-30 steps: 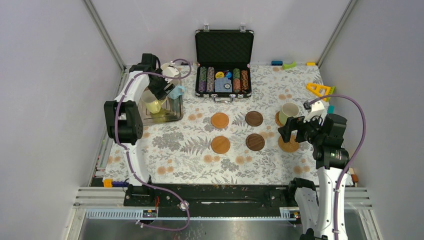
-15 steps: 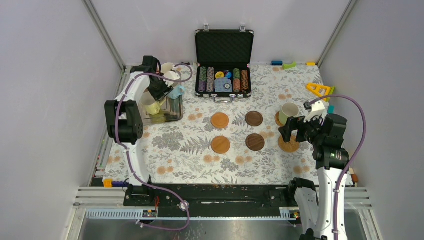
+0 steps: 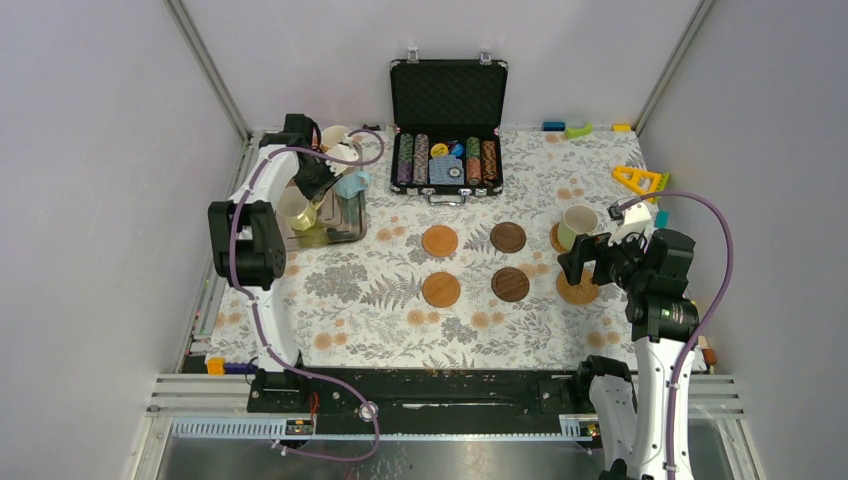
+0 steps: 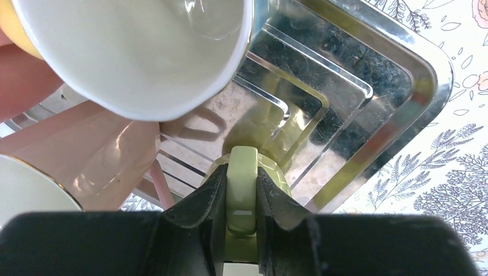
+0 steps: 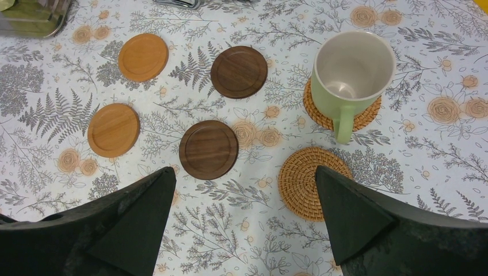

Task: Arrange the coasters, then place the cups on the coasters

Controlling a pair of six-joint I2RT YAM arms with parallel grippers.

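Observation:
My left gripper point(image 4: 241, 184) is shut on the handle of a pale green cup point(image 4: 242, 172) above the silver tray point(image 4: 403, 75). A yellow cup point(image 4: 144, 52) and a pink cup point(image 4: 86, 155) crowd in beside it. In the top view this gripper point(image 3: 318, 190) is over the tray at the back left. Two tan coasters point(image 5: 143, 56) point(image 5: 113, 130) and two dark brown coasters point(image 5: 239, 71) point(image 5: 208, 149) form a square. Another green cup point(image 5: 352, 75) stands on a woven coaster point(image 5: 368, 118). My right gripper point(image 5: 243, 172) hangs open above the table, a bare woven coaster point(image 5: 313, 183) by its right finger.
An open black case of poker chips point(image 3: 447, 150) stands at the back centre. A yellow triangular piece point(image 3: 636, 179) and small coloured blocks point(image 3: 578, 129) lie at the back right. A light blue cup point(image 3: 352, 184) sits on the tray's right side.
My left gripper has closed from open onto the pale green cup's handle and shifted slightly over the tray. The right arm has not moved.

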